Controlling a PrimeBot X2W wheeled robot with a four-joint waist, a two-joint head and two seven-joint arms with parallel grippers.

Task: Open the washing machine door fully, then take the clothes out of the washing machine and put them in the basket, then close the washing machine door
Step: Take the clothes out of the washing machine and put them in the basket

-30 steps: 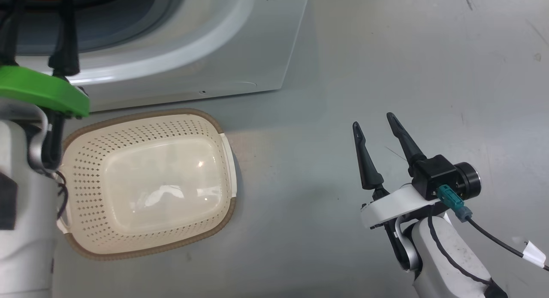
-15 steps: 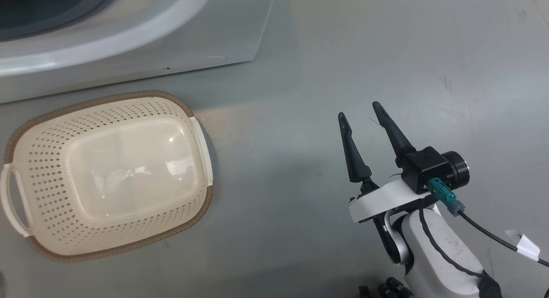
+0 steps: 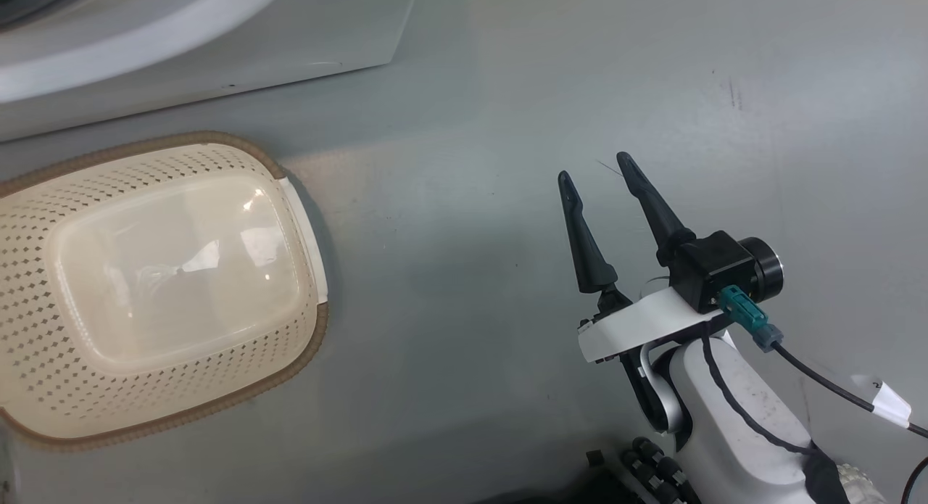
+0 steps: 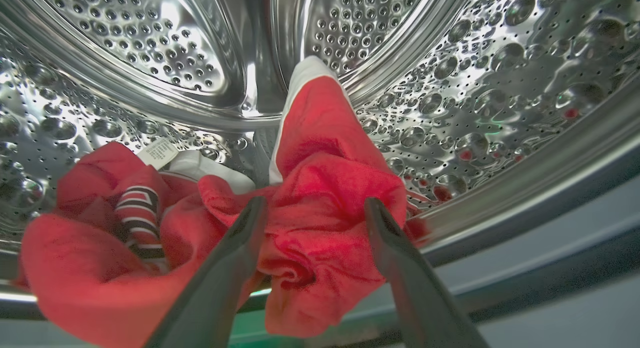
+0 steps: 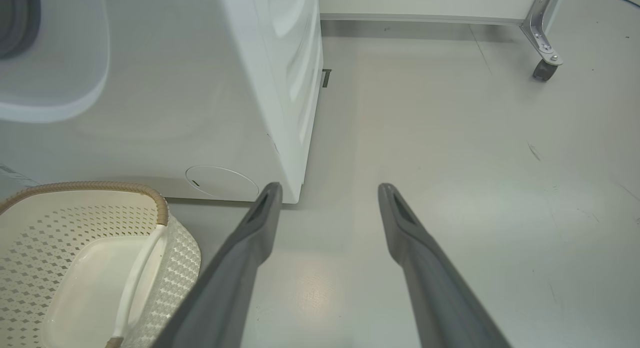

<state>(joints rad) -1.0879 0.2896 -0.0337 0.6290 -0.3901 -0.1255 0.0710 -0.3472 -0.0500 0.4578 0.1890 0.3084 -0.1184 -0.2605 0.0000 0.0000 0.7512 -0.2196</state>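
Observation:
Inside the perforated steel drum (image 4: 475,87) of the washing machine (image 3: 217,47) lie the red clothes (image 4: 320,137) with white trim and a striped band. My left gripper (image 4: 315,203) is open, its fingers on either side of a bunched red fold at the drum's mouth. The cream basket (image 3: 304,344) stands on the floor in front of the machine (image 5: 175,112) with nothing in it. My right gripper (image 3: 593,167) hovers open over bare floor to the basket's right, holding nothing; in the right wrist view the gripper (image 5: 330,188) points past the machine's corner, with the basket (image 5: 100,186) at lower left. The washing machine door is out of view.
Grey floor stretches wide to the right of the machine and the basket. A metal leg with a castor (image 5: 545,62) stands at the far right, below a long white panel (image 5: 425,2). A black cable (image 3: 834,388) trails from my right wrist.
The head camera has swung, so machine and basket slid left and up in its picture, and my left forearm with its green bracket left it. The right gripper stays open.

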